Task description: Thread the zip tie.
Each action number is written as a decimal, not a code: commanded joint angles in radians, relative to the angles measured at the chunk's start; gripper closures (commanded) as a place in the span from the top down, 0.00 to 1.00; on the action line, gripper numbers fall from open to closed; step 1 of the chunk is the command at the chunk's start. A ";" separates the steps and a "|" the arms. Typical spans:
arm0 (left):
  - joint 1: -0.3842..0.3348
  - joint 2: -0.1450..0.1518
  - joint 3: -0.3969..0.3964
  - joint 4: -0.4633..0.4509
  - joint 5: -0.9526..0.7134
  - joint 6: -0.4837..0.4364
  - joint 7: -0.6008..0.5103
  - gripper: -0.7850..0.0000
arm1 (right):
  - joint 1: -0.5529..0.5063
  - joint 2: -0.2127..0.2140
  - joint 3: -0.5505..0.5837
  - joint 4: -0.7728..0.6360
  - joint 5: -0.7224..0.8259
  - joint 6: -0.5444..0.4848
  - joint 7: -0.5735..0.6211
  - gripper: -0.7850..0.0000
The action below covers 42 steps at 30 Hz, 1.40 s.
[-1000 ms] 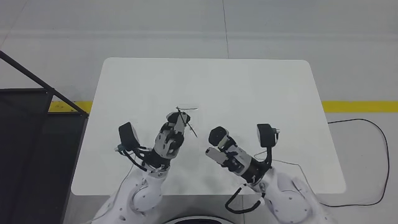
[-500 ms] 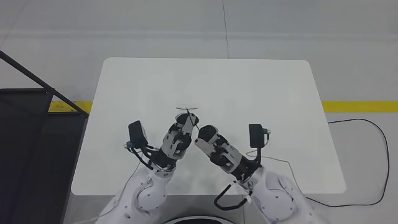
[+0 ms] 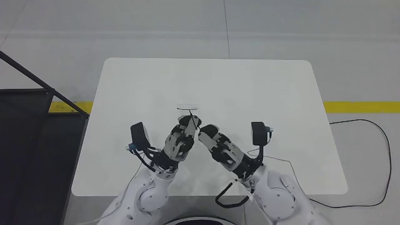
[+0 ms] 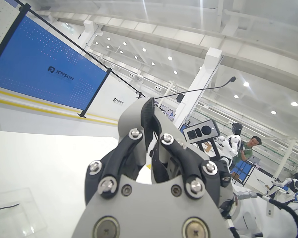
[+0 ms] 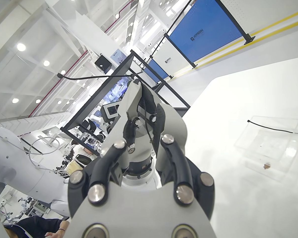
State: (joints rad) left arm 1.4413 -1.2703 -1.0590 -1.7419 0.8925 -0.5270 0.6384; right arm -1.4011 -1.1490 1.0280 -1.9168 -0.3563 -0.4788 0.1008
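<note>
- Now the left pincer (image 4: 149,103) is clenched on the zip tie (image 4: 201,89) near its tail, up above the worktop (image 3: 269,87).
- Right pincer (image 3: 202,131) sits tip to tip with it; gripping or not, I cannot tell.
- Light, springy strap, I'd judge: pinch close to the tip so it won't whip.

Zip ties number two, both black: the held zip tie (image 4: 233,78), pinched up in the air, and the loose zip tie (image 5: 270,126), lying flat. There is one clear plastic tray (image 5: 263,144), with one small brown scrap (image 5: 266,165) inside it. One white table (image 3: 262,94) carries it all. Grippers come to two — the left gripper (image 3: 190,122) and the right gripper (image 3: 202,130).
</note>
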 commanded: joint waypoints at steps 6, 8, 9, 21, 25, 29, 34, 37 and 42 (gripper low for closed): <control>0.002 -0.005 0.001 -0.001 0.008 -0.002 0.000 0.00 | -0.006 -0.003 0.009 -0.006 0.003 0.002 0.013 0.13; 0.002 -0.007 0.000 -0.001 0.010 -0.004 -0.001 0.00 | -0.008 -0.003 0.012 -0.007 0.004 0.002 0.016 0.04; 0.002 -0.007 -0.001 -0.001 0.011 -0.005 -0.001 0.00 | -0.008 -0.004 0.013 -0.007 0.004 0.002 0.017 0.00; 0.024 -0.009 -0.016 -0.012 0.020 -0.033 -0.020 1.00 | -0.025 -0.004 0.048 -0.019 0.075 -0.042 0.043 0.00; 0.055 -0.004 -0.048 -0.027 -0.014 -0.084 -0.002 1.00 | -0.036 0.001 0.072 -0.024 0.157 -0.074 0.094 0.00; 0.095 0.007 -0.107 -0.032 -0.126 -0.188 -0.021 1.00 | -0.042 0.011 0.099 -0.026 0.272 -0.102 0.209 0.00; 0.134 0.033 -0.166 -0.033 -0.383 -0.357 -0.229 1.00 | -0.022 0.029 0.126 -0.019 0.467 -0.111 0.460 0.00; 0.138 0.055 -0.177 -0.044 -0.562 -0.402 -0.430 1.00 | 0.005 0.038 0.137 -0.008 0.567 -0.093 0.596 0.00; 0.114 0.104 -0.172 -0.075 -0.975 -0.366 -0.858 1.00 | 0.037 0.047 0.144 0.011 0.688 -0.070 0.746 0.00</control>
State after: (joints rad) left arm 1.5635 -1.1789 -1.2282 -1.8077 0.0621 -0.9212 -0.0722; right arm -1.3696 -1.1035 1.1715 -1.9081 0.3087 -0.5560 0.8120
